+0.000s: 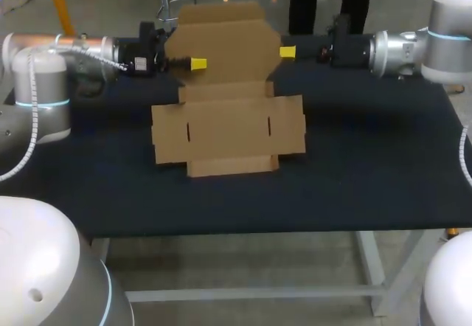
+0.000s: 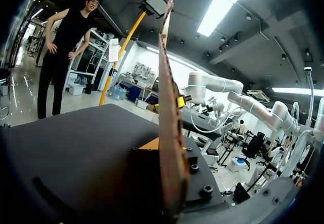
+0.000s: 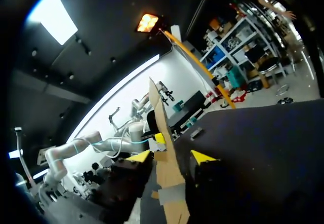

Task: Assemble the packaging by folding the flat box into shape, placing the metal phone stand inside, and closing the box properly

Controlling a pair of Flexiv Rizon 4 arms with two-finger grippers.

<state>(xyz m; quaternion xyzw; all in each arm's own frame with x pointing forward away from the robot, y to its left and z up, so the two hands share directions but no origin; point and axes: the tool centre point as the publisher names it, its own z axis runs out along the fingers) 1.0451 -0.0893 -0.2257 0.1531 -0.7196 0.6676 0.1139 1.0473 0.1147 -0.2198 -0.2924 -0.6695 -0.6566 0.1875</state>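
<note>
Box (image 1: 228,123) rear flap upright, L jaws clamped on it, R jaws still closing.

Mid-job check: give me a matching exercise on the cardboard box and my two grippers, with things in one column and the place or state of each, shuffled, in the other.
Things
1. Rear panel of the brown cardboard box
2. Front slotted panels of the box
3. Left gripper, yellow-tipped
4. Right gripper, yellow-tipped

Places or states
A. At the raised panel's right edge
B. Hanging below the raised panel
C. Standing upright
D. At the raised panel's left edge

Pairs: 1-C, 2-B, 3-D, 4-A
</note>
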